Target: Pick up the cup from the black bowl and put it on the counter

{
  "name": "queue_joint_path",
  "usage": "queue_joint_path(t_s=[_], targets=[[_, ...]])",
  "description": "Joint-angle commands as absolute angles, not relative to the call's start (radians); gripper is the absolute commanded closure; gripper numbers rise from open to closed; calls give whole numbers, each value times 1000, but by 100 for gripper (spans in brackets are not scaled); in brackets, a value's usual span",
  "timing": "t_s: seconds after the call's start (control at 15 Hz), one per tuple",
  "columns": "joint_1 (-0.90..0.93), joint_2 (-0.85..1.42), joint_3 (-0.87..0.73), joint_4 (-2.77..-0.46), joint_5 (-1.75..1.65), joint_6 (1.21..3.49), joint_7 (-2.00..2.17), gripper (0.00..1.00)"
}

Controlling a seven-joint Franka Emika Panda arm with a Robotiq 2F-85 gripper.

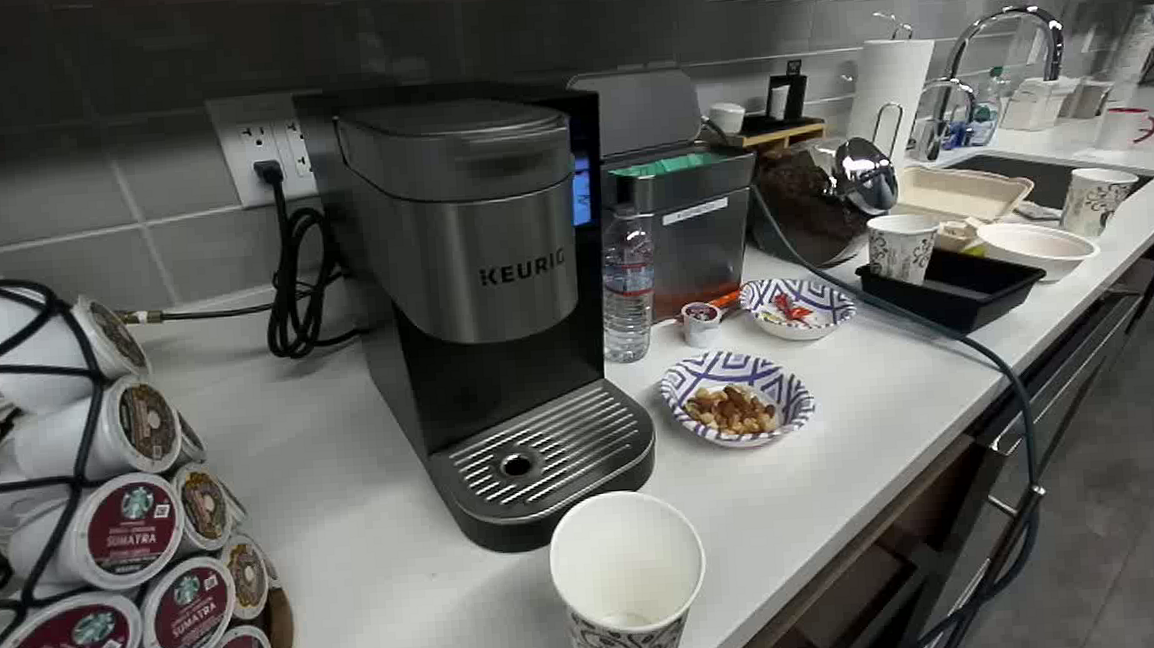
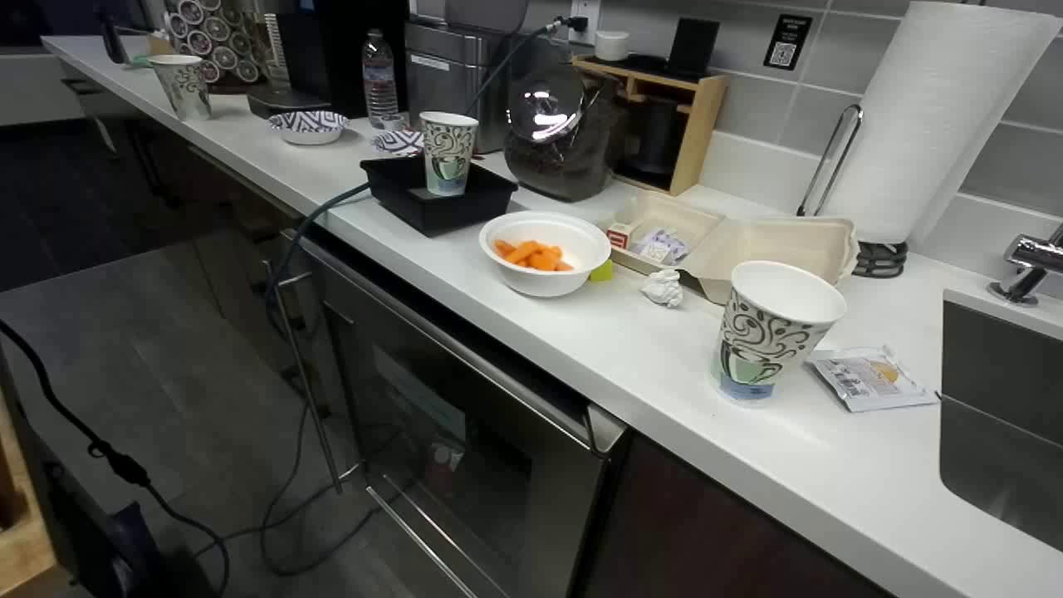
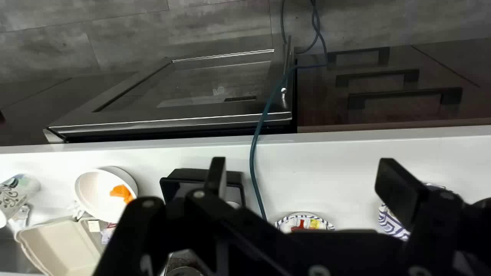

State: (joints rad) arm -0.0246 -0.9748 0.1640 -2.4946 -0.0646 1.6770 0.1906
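Observation:
The cup (image 1: 901, 252) is a whitish paper cup with a dark swirl pattern. It stands upright in the black bowl (image 1: 976, 295), a squarish tray, in both exterior views; cup (image 2: 449, 158) and bowl (image 2: 407, 199) sit near the counter's front edge. In the wrist view the bowl (image 3: 188, 175) is partly behind a finger, and only a pale sliver, likely the cup's rim (image 3: 233, 204), shows. The white counter (image 3: 326, 165) runs across, also in an exterior view (image 2: 598, 340). My gripper (image 3: 301, 169) is open and empty above the counter, and is outside both exterior views.
A blue-green cable (image 3: 254, 161) crosses the counter beside the black bowl. Patterned bowls hold nuts (image 1: 737, 404) and packets (image 1: 797, 311). A white bowl of carrots (image 2: 544, 253), a takeout box (image 2: 768, 249) and another paper cup (image 2: 776, 332) stand towards the sink. A coffee machine (image 1: 472, 250) stands beyond.

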Motion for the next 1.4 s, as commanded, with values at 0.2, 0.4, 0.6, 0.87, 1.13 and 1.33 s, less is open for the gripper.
queue_joint_path(t_s=[0.2, 0.4, 0.6, 0.87, 1.13, 1.33], targets=[[-14, -972, 158, -2491, -71, 1674, 198, 0], [-14, -972, 158, -2491, -71, 1674, 198, 0], [-14, -972, 158, -2491, -71, 1674, 198, 0], [-50, -931, 170, -2478, -59, 1671, 266, 0], [-162, -824, 104, -2525, -105, 1813, 365, 0], [-253, -671, 40, -2498, -111, 1947, 413, 0]])
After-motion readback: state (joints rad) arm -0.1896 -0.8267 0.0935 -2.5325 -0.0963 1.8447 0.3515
